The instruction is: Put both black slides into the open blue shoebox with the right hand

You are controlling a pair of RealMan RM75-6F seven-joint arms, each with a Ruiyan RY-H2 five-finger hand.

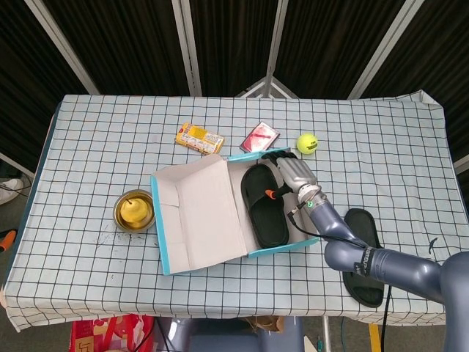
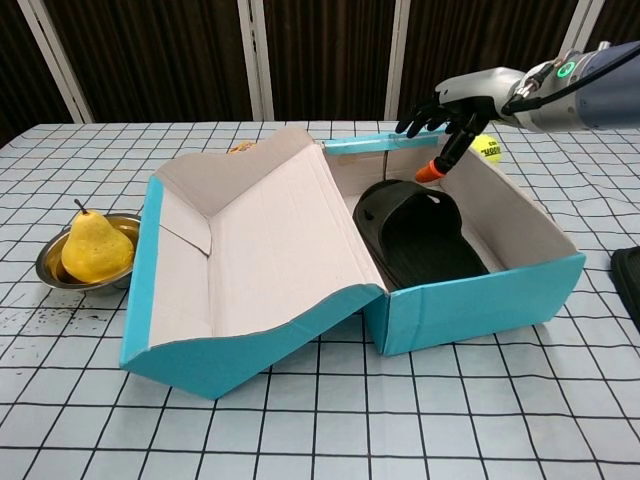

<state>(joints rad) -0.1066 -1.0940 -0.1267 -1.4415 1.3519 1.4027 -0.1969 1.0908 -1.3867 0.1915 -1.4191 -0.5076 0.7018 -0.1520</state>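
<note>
One black slide (image 1: 264,209) (image 2: 420,240) lies inside the open blue shoebox (image 1: 201,213) (image 2: 470,305), in its right half. My right hand (image 1: 293,174) (image 2: 450,105) hovers above the box's far end with its fingers spread and nothing in them, clear of the slide. The other black slide (image 1: 363,224) (image 2: 628,275) lies on the checked cloth to the right of the box, partly crossed by my right forearm in the head view. The left hand shows in neither view.
A pear in a metal bowl (image 1: 134,210) (image 2: 90,250) stands left of the box lid. Behind the box lie a yellow snack packet (image 1: 199,138), a red packet (image 1: 260,138) and a tennis ball (image 1: 307,142) (image 2: 488,148).
</note>
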